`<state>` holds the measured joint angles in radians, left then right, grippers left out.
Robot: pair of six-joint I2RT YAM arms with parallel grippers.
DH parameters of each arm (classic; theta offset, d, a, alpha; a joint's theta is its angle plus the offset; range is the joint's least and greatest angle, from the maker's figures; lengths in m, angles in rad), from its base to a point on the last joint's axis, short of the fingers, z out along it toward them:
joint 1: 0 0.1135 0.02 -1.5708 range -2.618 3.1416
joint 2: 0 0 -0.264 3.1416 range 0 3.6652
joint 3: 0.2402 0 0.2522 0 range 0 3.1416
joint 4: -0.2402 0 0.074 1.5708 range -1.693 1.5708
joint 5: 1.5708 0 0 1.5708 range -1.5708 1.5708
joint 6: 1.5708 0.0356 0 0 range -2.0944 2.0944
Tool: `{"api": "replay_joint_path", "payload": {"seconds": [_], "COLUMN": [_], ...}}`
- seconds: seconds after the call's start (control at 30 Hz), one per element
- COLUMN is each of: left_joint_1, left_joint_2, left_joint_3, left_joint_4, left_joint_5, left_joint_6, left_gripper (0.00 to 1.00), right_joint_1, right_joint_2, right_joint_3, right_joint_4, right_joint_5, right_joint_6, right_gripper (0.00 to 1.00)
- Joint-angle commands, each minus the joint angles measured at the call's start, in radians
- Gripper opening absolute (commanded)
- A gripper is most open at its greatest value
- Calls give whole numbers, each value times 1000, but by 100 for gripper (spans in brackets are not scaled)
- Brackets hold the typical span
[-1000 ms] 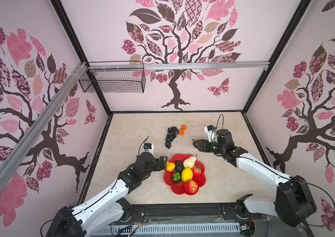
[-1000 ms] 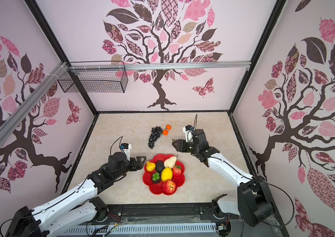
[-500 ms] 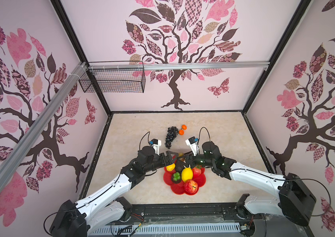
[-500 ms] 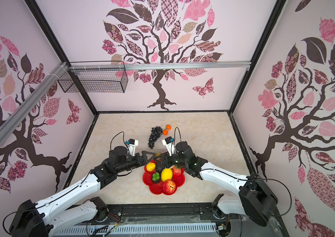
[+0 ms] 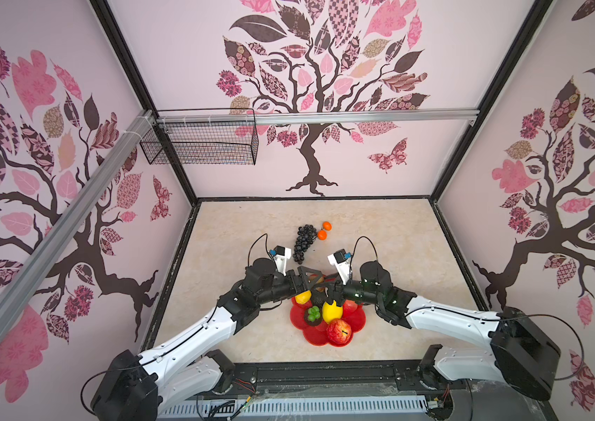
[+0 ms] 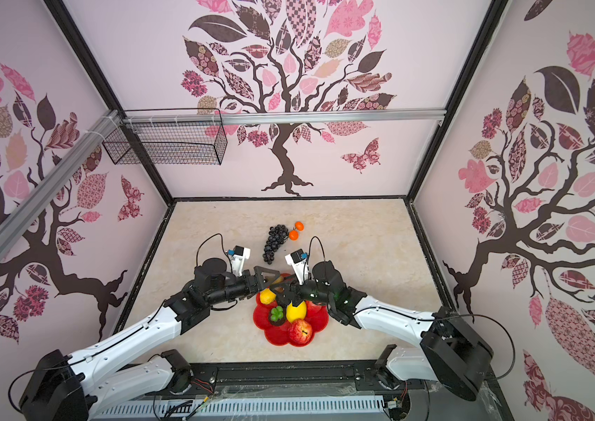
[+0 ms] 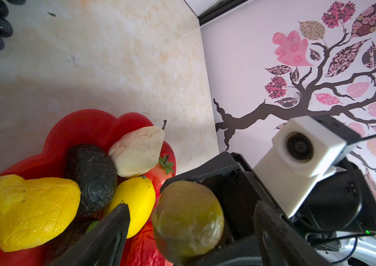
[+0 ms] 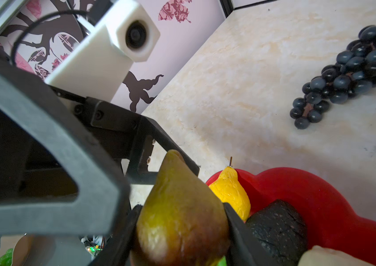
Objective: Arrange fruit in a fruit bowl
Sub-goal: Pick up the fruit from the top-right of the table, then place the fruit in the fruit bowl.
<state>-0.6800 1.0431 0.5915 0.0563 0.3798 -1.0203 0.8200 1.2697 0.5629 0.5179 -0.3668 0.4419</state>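
The brown pear (image 8: 180,214) is clamped by the right gripper (image 8: 180,230) above the fruit bowl (image 5: 357,320), its narrow end toward the open jaws of the left gripper (image 7: 191,207). Most fruit already lies in the bowl below the jaws; the grape bunch (image 5: 303,242) and two oranges (image 5: 327,226) lie on the table (image 5: 252,226) beyond them. Both arms reach inward, meeting tip to tip.

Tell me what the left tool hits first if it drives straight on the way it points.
Most likely the brown-green toy pear clamped in the right tool: it sits dead ahead of the open left tool. Depth is unclear; it may already be partly inside the gap.
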Motion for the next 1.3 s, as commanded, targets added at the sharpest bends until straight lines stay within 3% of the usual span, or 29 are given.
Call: {"api": "replay_joint_path", "payload": {"seconds": [0.0, 0.43, 0.8, 1.03, 1.1, 1.27], "left_joint_1": [-4, -9, -9, -10, -10, -9], "left_joint_2": [3, 30, 59, 58, 44, -5], "left_joint_3": [33, 33, 47, 64, 81, 107], "left_joint_4": [-30, 13, 3, -56, -112, -268], "left_joint_5": [7, 52, 60, 26, -6, -122], "left_joint_6": [16, 2, 15, 64, 101, 235], "left_gripper": [87, 72, 51, 48, 48, 48], "right_joint_1": [22, 73, 77, 77, 77, 75], "right_joint_2": [-1, 49, 67, 48, 17, -120], "right_joint_3": [0, 9, 15, 12, 12, 4], "right_joint_4": [88, 156, 139, 109, 56, -175], "right_joint_5": [39, 100, 142, 115, 111, 209], "right_joint_6": [-7, -23, -26, -29, -53, -153], "right_gripper": [54, 54, 60, 78, 88, 98]}}
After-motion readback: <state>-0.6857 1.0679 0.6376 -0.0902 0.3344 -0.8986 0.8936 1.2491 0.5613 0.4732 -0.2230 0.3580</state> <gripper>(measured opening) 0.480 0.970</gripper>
